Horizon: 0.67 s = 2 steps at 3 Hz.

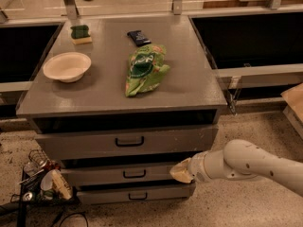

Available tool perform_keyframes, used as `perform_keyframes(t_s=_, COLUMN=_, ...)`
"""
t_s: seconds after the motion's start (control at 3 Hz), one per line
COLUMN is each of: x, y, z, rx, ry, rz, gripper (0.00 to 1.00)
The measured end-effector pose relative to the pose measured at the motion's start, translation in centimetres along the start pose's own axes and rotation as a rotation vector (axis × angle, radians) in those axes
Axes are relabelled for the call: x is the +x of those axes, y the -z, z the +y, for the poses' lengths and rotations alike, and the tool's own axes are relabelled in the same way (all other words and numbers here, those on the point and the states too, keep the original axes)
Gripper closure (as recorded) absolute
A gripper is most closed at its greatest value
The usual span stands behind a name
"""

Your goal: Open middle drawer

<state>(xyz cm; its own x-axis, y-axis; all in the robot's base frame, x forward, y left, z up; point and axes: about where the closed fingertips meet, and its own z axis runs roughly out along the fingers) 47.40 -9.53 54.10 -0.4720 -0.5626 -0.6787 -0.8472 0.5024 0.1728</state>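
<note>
A grey, matte cabinet [189, 86] with a flat square top is seen in the middle of the scene, and three wide drawers are stacked in its near face. The middle drawer [94, 175] is found between a taller-fronted top drawer [75, 145] and a narrower bottom drawer [104, 194]. Its plain grey front panel is marked by a small black rectangular loop handle [134, 174], and none of its inside is shown.

The gripper [180, 171], a tan, wedge-shaped tip, is held against the right end of the middle drawer's front, well to the right of the handle. Whether it is open or closed cannot be told. It is carried by a smooth, rounded white arm [251, 164] reaching in from the right.

On the cabinet top, a shallow round white bowl [66, 66] is placed at the left. A crinkled green chip bag [144, 69] is laid near the centre, with a dark wrapped bar [138, 37] just beyond it. A green sponge [81, 33] with a yellow base is set at the far left. A black wire basket [40, 181] is seen on the speckled floor [246, 126] at the left.
</note>
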Motion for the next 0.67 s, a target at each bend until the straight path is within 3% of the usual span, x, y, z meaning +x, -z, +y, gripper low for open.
perform_keyframes(t_s=0.33, x=0.0, y=-0.2, z=-0.4, rx=0.059, ry=-0.023, rz=-0.002, gripper=1.00)
perform_keyframes(t_s=0.67, x=-1.0, y=-1.6, z=-1.8, rx=0.162, ry=-0.052, rz=-0.014, gripper=1.00)
